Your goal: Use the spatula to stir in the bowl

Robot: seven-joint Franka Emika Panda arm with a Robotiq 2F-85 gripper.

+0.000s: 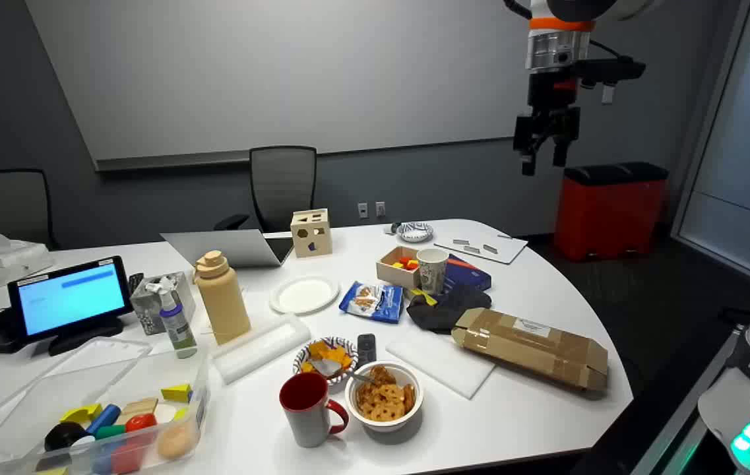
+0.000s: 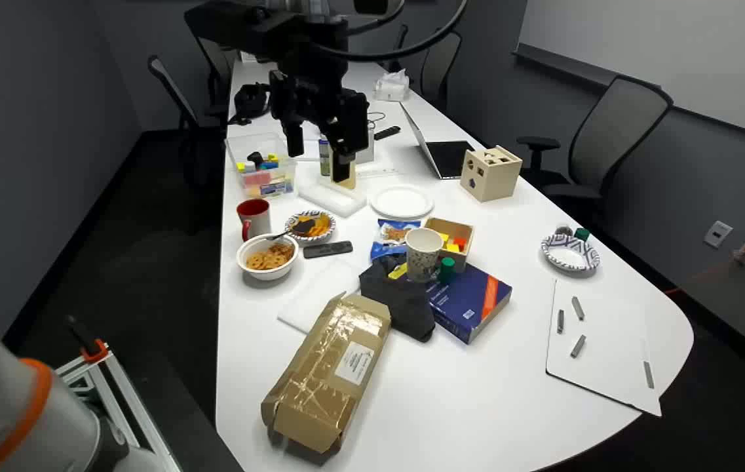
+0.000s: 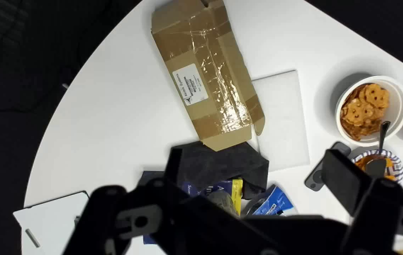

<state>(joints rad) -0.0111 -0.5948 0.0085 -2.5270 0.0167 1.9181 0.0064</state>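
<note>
The bowl is a small patterned bowl with orange-yellow pieces; it shows in both exterior views and in the wrist view. The spatula, a spoon-like dark metal utensil, has its head in this bowl on the food. Its handle reaches over the rim of the larger white bowl beside it; the spatula also shows in the wrist view. My gripper is open and empty, high above the table and well apart from the bowl. Its spread fingers show in the wrist view.
The larger white bowl and a red-and-grey mug stand close to the bowl. A dark remote lies beside it. A cardboard box, a paper cup and a blue snack bag are nearby.
</note>
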